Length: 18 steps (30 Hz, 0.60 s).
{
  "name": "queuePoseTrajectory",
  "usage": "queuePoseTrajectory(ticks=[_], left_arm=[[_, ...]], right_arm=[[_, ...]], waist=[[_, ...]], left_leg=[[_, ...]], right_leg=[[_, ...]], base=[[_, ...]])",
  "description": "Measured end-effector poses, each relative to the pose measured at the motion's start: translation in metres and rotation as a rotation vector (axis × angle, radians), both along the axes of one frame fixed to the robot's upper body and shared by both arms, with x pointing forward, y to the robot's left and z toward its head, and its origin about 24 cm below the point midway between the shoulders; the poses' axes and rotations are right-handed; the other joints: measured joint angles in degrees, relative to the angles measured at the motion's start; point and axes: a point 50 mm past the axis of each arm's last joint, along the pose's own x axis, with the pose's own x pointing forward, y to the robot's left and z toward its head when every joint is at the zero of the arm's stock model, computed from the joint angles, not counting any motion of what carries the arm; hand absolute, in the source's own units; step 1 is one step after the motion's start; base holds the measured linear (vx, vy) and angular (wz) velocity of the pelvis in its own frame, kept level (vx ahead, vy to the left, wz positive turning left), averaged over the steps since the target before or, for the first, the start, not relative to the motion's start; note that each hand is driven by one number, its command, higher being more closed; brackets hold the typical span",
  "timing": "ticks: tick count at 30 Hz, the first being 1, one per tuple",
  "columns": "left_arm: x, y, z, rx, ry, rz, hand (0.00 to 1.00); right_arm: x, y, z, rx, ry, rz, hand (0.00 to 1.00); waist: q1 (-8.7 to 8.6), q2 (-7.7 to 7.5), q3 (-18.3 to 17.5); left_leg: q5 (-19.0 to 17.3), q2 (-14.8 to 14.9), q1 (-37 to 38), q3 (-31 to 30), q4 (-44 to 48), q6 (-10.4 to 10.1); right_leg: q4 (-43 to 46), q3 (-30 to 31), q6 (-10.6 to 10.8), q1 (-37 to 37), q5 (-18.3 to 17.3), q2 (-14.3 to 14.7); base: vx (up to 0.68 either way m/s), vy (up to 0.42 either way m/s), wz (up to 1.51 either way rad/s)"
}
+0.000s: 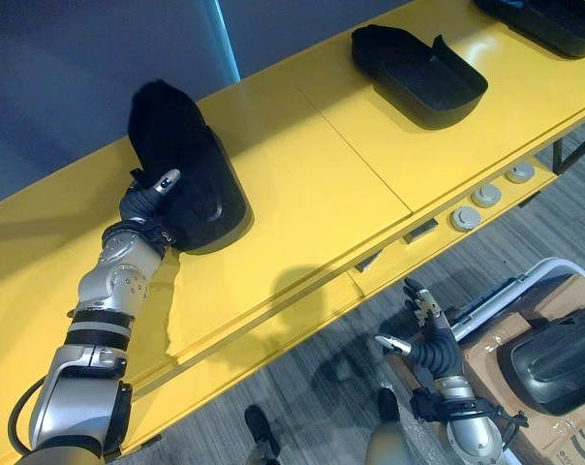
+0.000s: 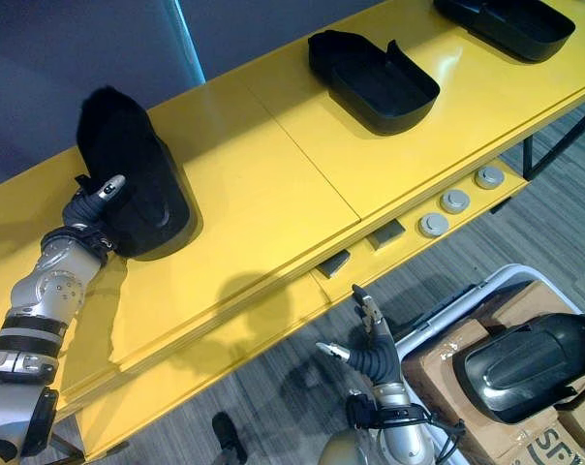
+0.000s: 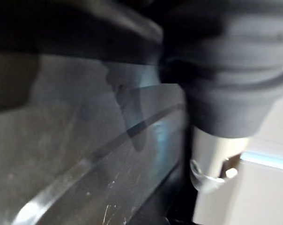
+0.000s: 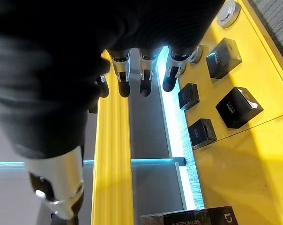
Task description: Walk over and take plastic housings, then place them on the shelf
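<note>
The left hand steadies a tilted housing for setting down on the shelf, its grip impossible to tell, while the right hand hangs slack-fingered.

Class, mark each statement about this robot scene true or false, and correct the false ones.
1. The left hand is at a housing on the yellow shelf. True.
2. The right hand holds a housing. False: the right hand hangs open and empty, below the shelf's front edge.
3. The middle housing lies hollow side up. True.
4. The cardboard box has nothing on it. False: another housing lies on the box.
</note>
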Motion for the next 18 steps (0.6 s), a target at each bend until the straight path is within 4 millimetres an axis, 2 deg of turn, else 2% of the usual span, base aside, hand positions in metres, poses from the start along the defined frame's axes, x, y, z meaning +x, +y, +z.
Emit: queuePoseTrajectory(ticks=[11, 14, 18], left_arm=[[0.000, -0.005, -0.015, -0.086, 0.053, 0.048, 0.00], [-0.001, -0.005, -0.024, -0.042, 0.093, 0.106, 0.00], [-0.003, 0.000, -0.031, 0.110, 0.139, 0.213, 0.00]], right_arm=[[-0.002, 0.007, -0.006, 0.010, 0.026, 0.020, 0.00], [-0.002, 0.011, -0.011, 0.017, 0.047, 0.026, 0.00], [-0.004, 0.014, -0.016, 0.025, 0.070, 0.032, 0.00]], waist=[[-0.04, -0.68, -1.40], [-0.81, -1.17, -2.68], [-1.60, -1.53, -3.49]], left_leg=[[0.16, -0.01, 1.47, -0.08, -0.87, -0.11], [0.19, 0.02, 1.97, -0.22, -0.87, -0.16], [0.09, 0.12, 2.47, -0.14, -0.87, -0.30]], right_leg=[[-0.93, -0.24, 0.15, 1.65, -0.02, 0.07], [-1.46, -0.67, 0.16, 2.56, -0.01, 0.07], [-1.89, -0.75, 0.19, 3.21, 0.04, 0.16]], base=[[0.00, 0.000, 0.00], [0.03, 0.004, 0.03], [0.00, 0.001, -0.01]])
